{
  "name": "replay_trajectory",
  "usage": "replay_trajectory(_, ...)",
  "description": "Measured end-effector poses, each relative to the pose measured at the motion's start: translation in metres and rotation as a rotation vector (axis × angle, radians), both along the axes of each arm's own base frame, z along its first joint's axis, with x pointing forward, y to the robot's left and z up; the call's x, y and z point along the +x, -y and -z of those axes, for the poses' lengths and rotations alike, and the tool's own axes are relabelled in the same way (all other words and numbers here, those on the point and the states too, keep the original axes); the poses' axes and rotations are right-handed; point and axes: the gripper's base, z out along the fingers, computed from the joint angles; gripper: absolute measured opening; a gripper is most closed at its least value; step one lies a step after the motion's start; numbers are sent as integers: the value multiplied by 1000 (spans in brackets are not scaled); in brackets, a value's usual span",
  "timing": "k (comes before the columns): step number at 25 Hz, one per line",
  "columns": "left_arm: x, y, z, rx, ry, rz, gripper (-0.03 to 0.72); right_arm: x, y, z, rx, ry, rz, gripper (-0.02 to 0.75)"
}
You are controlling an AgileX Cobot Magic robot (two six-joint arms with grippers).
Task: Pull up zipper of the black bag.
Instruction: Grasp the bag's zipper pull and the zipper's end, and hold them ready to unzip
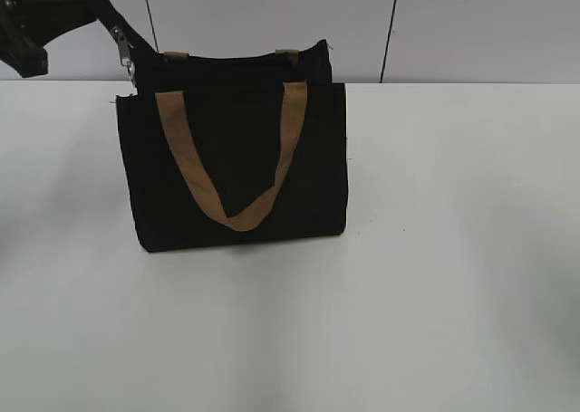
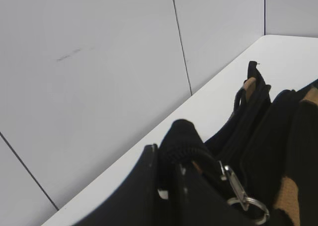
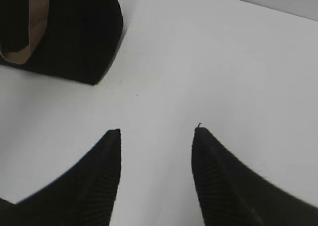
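Note:
The black bag [image 1: 236,158] stands upright on the white table, its near tan strap handle [image 1: 240,217] hanging down the front. The zipper runs along the top edge, and its silver pull tab [image 1: 125,54] hangs at the bag's top left corner. My left gripper [image 1: 83,0] is above and left of that corner, shut on the black fabric tail at the zipper's end. In the left wrist view the jaws [image 2: 171,156] pinch this tail, with the pull tab [image 2: 237,186] just beside them. My right gripper [image 3: 156,136] is open and empty over the table, right of the bag [image 3: 74,32].
The white table [image 1: 453,249] stretches to the right of and in front of the bag. A grey panelled wall [image 1: 471,23] rises close behind the bag. The right arm does not show in the exterior view.

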Motion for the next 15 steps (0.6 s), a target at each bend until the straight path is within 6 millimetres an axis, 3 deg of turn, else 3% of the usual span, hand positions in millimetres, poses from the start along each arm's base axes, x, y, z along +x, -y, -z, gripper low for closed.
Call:
replay_trajectory(9,0,0,0,0,0,-1,25,85,-19,-12,65,-35,-152,357)
replay_trajectory(15,1,-1,-1,-21,0,-15,25,125,-77,-13,84,-25,-317,357)
